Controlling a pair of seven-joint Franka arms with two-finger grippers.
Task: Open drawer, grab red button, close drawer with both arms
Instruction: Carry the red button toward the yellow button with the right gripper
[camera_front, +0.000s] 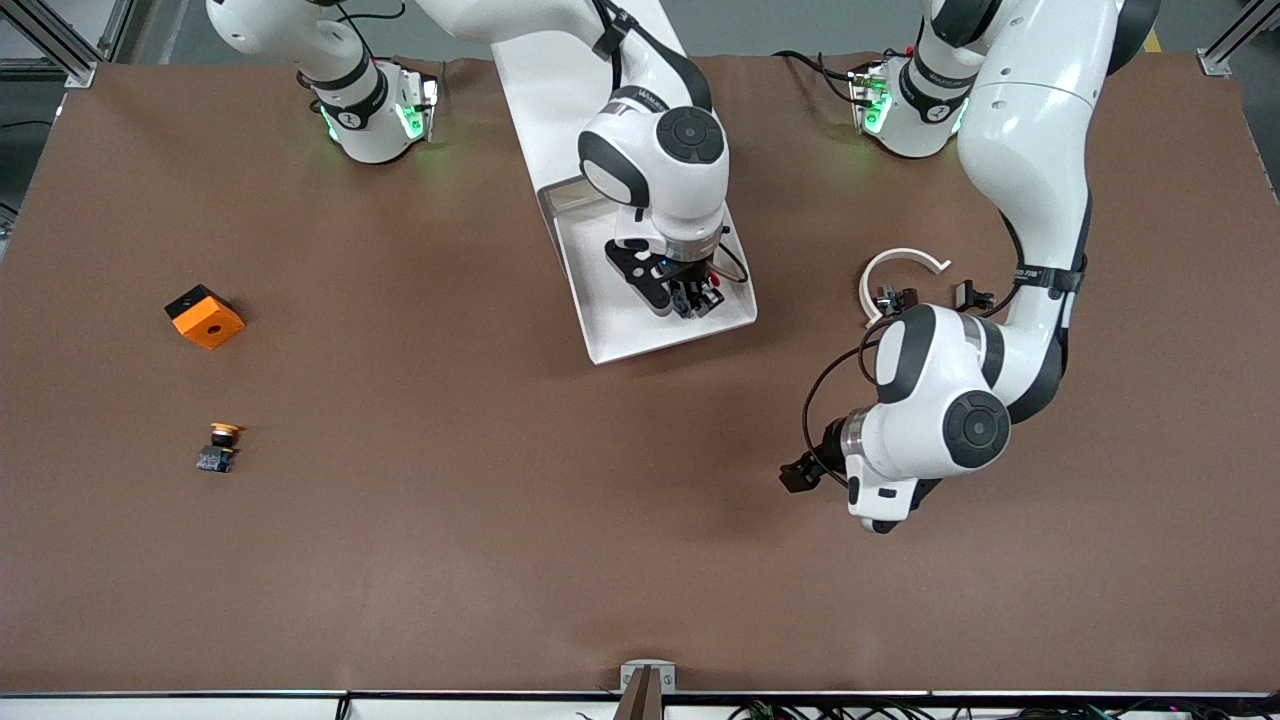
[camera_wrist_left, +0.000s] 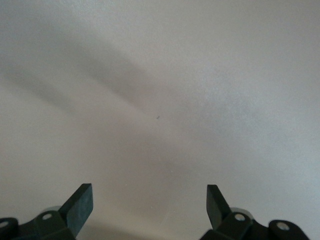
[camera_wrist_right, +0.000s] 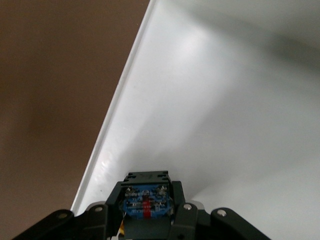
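Note:
The white drawer (camera_front: 640, 345) stands pulled open at the table's middle. My right gripper (camera_front: 690, 297) is inside it, just above its floor, near the drawer's front rim. It is shut on the button (camera_front: 703, 293), whose red cap pokes out at one side. In the right wrist view the button's black body with a blue underside (camera_wrist_right: 146, 202) sits between the fingers of my right gripper (camera_wrist_right: 146, 195), over the drawer's white floor and rim (camera_wrist_right: 114, 131). My left gripper (camera_front: 800, 474) hangs over bare table beside the drawer. It is open and empty (camera_wrist_left: 150, 194), facing a plain pale surface.
An orange cube (camera_front: 205, 317) and a button with a yellow-orange cap (camera_front: 220, 446) lie toward the right arm's end of the table. A white C-shaped ring (camera_front: 900, 268) lies by the left arm's elbow.

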